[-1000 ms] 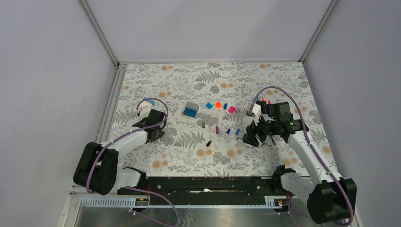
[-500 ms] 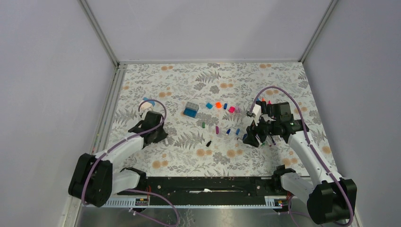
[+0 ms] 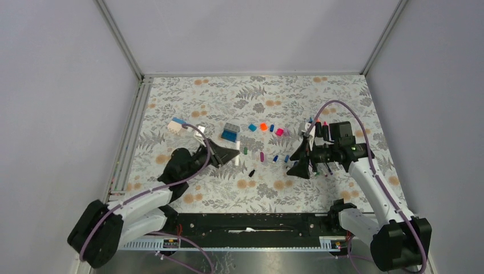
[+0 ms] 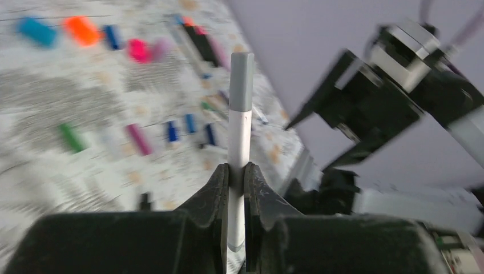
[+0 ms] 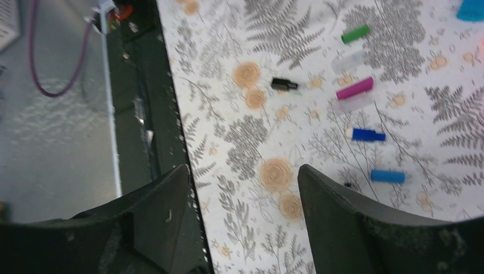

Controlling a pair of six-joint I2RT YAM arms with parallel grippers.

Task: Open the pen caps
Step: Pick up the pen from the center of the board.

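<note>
The table (image 3: 319, 97) has a cloth with grey leaves and orange flowers. Pale walls (image 3: 251, 34) stand on three sides, with metal bars (image 3: 120, 40) in the far corners. A black rail (image 3: 251, 220) runs along the near edge.

The loose caps lie in the middle of the table. In the far row are a blue cap (image 3: 252, 127), an orange cap (image 3: 263, 126) and a pink cap (image 3: 279, 132). Nearer are a green cap (image 3: 245, 150), a purple cap (image 3: 262, 156) and two small blue caps (image 3: 275, 158). A black cap (image 3: 251, 172) is the nearest. A blue-and-grey block (image 3: 230, 132) sits just left of the far row. A white-and-blue box (image 3: 178, 125) lies apart, further left.

The left gripper (image 4: 236, 171) is squeezed tight on a white pen (image 4: 240, 131). The pen sticks out between the fingers with a grey cap (image 4: 241, 80) on its tip. The right gripper (image 5: 242, 177) hangs just right of the caps. Its fingers are wide apart with nothing between them.

A few pens (image 4: 201, 44) lie far right. The left wrist view is blurry. There the right arm (image 4: 388, 97) shows to the right of the pen.
</note>
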